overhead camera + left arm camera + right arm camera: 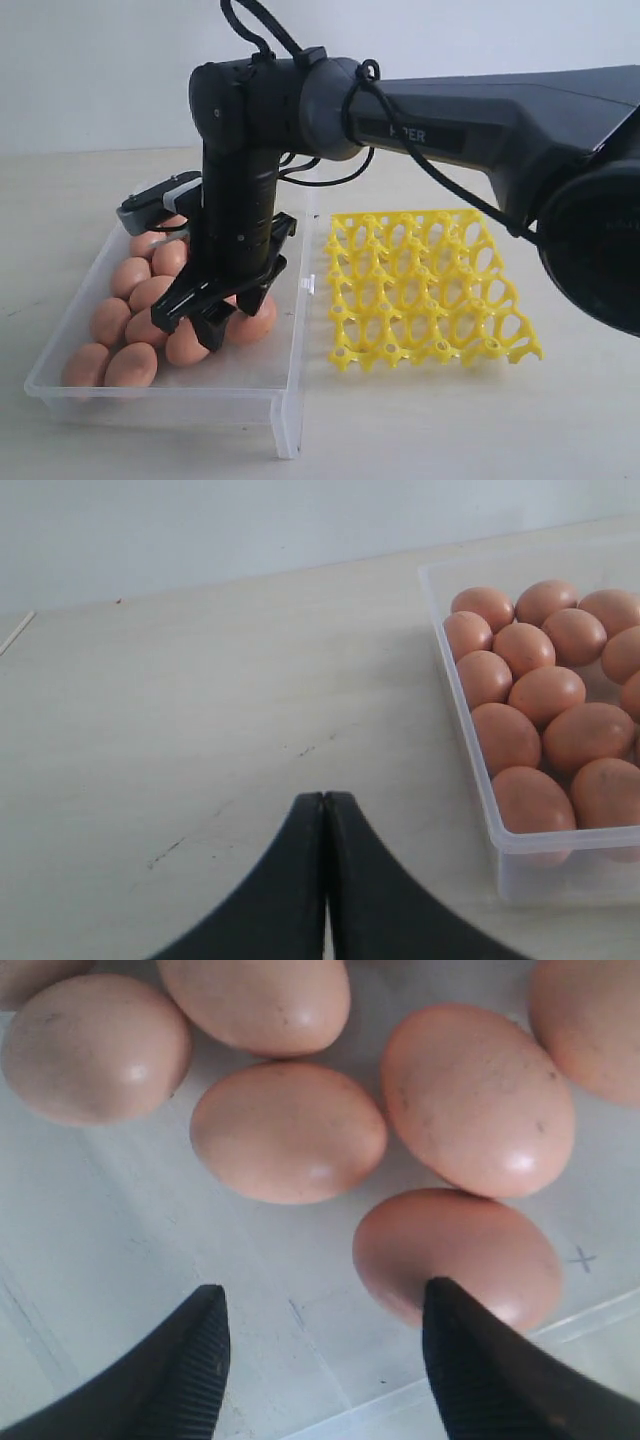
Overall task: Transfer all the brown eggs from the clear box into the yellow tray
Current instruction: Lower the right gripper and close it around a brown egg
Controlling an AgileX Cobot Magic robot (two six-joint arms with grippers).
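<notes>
- The right gripper [325,1295] hung low inside the box with its black ribbed fingers spread wide and nothing held between them; bare box floor and part of an egg showed in the gap.
- One fingertip [440,1305] overlapped the nearest egg [460,1255] in the right wrist view; whether it touched the shell could not be told.
- The step in hand looked like picking that egg. To do it well, the gripper should shift sideways until the egg sat centred between the fingers, then come down and close gently across its narrow waist, clear of the neighbours lying just beside it.
- The smooth oval brown eggs [150,295] lay clustered in the large, shallow clear box [150,400] of transparent plastic, none yet moved.
- The bright yellow tray [345,352], an openwork plastic grid of round cups, sat just beside the box with every cup vacant.
- The left gripper [323,800] was pressed together over the pale wooden table [200,730], near the box but outside it.
- On the black arm [480,110], the raised letters "PER" [405,133] could be read, their beginning hidden by a cable; a small cross mark [582,1258] showed at the box floor.
</notes>
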